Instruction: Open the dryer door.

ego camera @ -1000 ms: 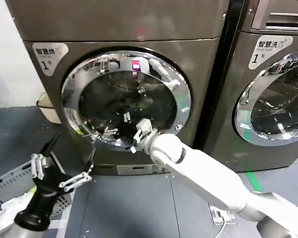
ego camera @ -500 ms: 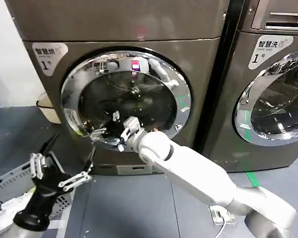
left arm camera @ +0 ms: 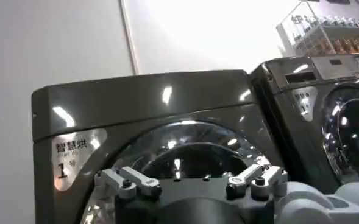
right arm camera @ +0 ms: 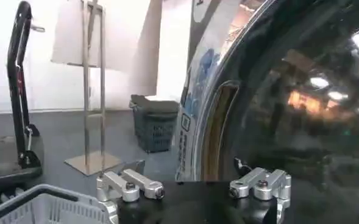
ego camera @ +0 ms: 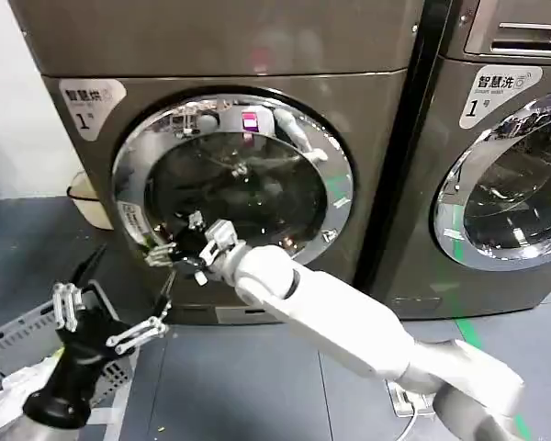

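Dryer door (ego camera: pixel 234 179): round dark glass in a shiny chrome ring, set in the front of the grey dryer (ego camera: pixel 220 55); it looks closed, flush with the front panel.
Label: a silver tag (ego camera: pixel 92 96) with the number 1 sits on the panel above and left of the door.
Neighbour: a second machine (ego camera: pixel 505 138) of the same kind stands just beside it on the right, with its own round door.
Floor things: a pale bucket (ego camera: pixel 90 197) stands by the dryer's left corner; a grey plastic basket (ego camera: pixel 14 354) with white cloth lies on the floor at the left.
Right gripper (ego camera: pixel 176 253): reaches across to the lower left rim of the door, close to the chrome ring; its jaws stand apart, and the right wrist view shows the ring's edge and a slot in it just ahead.
Left gripper (ego camera: pixel 106 317): hangs low over the basket, well apart from the door, jaws spread open and holding nothing.
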Controlling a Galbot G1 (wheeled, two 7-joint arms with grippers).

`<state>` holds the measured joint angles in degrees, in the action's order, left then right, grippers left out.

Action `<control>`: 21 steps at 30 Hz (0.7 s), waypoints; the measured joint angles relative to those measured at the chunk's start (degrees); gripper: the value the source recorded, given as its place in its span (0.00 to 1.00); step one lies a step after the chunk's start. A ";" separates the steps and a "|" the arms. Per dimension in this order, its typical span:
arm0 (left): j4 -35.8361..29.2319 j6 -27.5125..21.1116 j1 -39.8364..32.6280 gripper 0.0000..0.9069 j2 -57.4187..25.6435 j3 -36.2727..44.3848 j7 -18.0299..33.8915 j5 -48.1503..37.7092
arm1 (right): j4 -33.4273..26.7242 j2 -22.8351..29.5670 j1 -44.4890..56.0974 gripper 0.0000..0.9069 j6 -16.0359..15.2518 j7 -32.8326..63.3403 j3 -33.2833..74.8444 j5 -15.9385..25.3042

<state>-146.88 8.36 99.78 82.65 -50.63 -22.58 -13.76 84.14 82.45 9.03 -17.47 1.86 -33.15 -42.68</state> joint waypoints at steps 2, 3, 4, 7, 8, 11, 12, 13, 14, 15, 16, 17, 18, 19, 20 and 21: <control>-0.08 0.00 0.05 1.00 0.02 -0.09 0.00 0.01 | -0.87 0.81 -0.09 1.00 0.08 -0.01 0.01 0.52; -0.10 0.01 0.08 1.00 0.04 -0.16 0.00 0.01 | -1.24 1.20 -0.15 1.00 0.12 -0.02 0.03 0.76; -0.10 0.01 0.11 1.00 0.04 -0.20 0.00 0.05 | -1.58 1.54 -0.19 1.00 0.17 -0.04 0.05 0.84; -0.17 0.04 0.22 1.00 0.07 -0.28 0.00 0.11 | -2.80 2.58 -0.21 1.00 0.24 -0.15 0.10 0.99; -0.22 0.04 0.24 1.00 0.09 -0.29 0.00 0.12 | -3.16 2.93 -0.22 1.00 0.27 -0.26 0.10 1.04; -0.34 0.04 0.27 1.00 0.14 -0.32 -0.01 0.15 | -4.44 3.94 -0.42 1.00 0.50 -0.54 0.25 1.55; -0.34 0.04 0.28 1.00 0.17 -0.34 0.00 0.15 | -4.88 4.28 -0.48 1.00 0.56 -0.67 0.27 1.73; -0.34 0.04 0.31 1.00 0.19 -0.34 0.00 0.16 | -5.26 4.57 -0.52 1.00 0.59 -0.85 0.27 1.87; -0.34 0.04 0.33 1.00 0.20 -0.34 0.00 0.16 | -5.67 4.87 -0.55 1.00 0.62 -1.03 0.30 2.00; -0.34 0.03 0.37 1.00 0.22 -0.35 0.00 0.16 | -6.08 5.16 -0.56 1.00 0.64 -1.20 0.33 2.08; -0.34 0.03 0.37 1.00 0.22 -0.36 0.00 0.16 | -6.55 5.51 -0.58 1.00 0.66 -1.39 0.38 2.22; -0.34 0.03 0.38 1.00 0.23 -0.39 0.00 0.16 | -7.01 5.86 -0.60 1.00 0.68 -1.53 0.44 2.35; -0.34 0.03 0.40 1.00 0.24 -0.41 0.00 0.16 | -7.34 6.13 -0.61 1.00 0.69 -1.67 0.46 2.46; -0.34 0.04 0.40 1.00 0.24 -0.43 -0.01 0.16 | -7.78 6.45 -0.64 1.00 0.70 -1.84 0.50 2.55; -0.35 0.04 0.42 1.00 0.24 -0.44 0.00 0.16 | -8.15 6.69 -0.67 1.00 0.70 -1.96 0.53 2.58; -0.34 0.05 0.43 1.00 0.24 -0.47 -0.01 0.16 | -8.38 6.82 -0.68 1.00 0.71 -2.14 0.54 2.63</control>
<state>-147.22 8.41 100.20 82.90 -51.10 -22.59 -13.61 75.76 89.27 8.35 -16.77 -0.29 -32.61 -40.05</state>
